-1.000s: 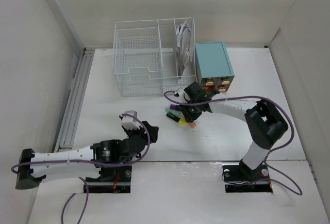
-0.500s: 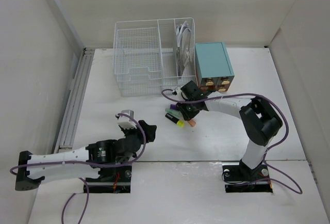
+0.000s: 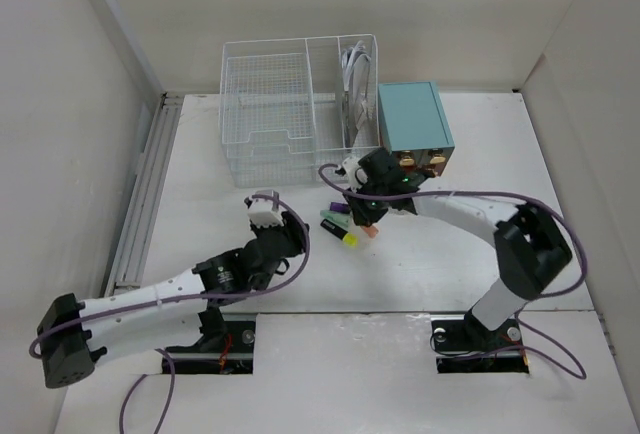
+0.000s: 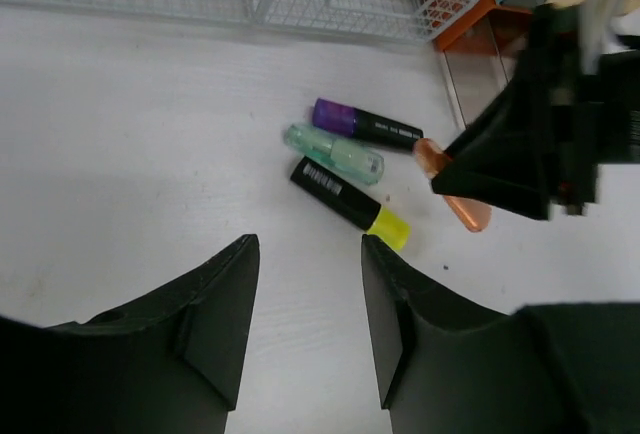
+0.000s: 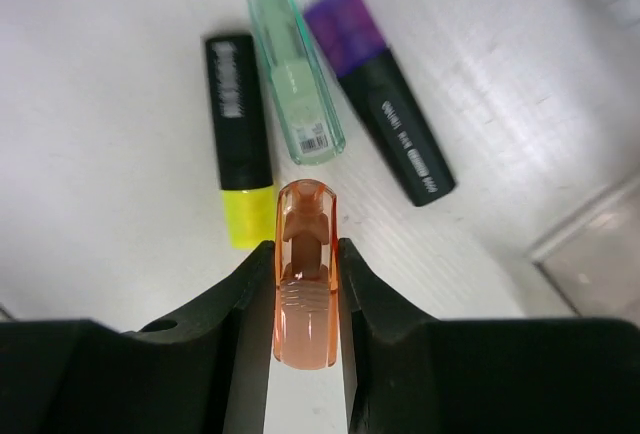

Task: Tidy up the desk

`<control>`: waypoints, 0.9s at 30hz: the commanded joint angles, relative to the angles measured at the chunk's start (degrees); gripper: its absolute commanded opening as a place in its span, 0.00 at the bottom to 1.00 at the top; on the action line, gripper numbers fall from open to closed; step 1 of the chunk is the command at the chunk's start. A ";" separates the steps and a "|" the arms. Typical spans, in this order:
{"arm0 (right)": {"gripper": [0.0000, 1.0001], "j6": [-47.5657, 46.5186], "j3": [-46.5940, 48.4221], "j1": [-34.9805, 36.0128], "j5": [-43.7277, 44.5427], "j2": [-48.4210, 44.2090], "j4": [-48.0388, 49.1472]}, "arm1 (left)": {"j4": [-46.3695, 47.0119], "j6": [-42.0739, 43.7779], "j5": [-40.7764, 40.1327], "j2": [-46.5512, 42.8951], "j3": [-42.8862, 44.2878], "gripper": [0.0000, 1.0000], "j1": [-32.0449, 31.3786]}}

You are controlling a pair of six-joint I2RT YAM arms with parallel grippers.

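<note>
The flat white matte desk lies between pale walls, under both arms. Near its middle the right gripper is clamped on a translucent orange plastic highlighter — light, stiff, probably slippery, best pinched mid-barrel. The left gripper hangs parted and empty. Three other highlighters lie just beside; a white wire basket and a teal drawer box crowd the far side.

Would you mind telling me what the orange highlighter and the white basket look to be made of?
The orange highlighter looks like translucent glossy plastic: its inner parts show through the shell. The white basket appears to be thin metal wire with a white coating, judging by its fine open grid.
</note>
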 commanded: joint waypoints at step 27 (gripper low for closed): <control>0.02 -24.60 13.65 -19.78 2.19 -2.92 -6.07 | 10.07 31.41 38.59 39.36 23.62 0.47 19.49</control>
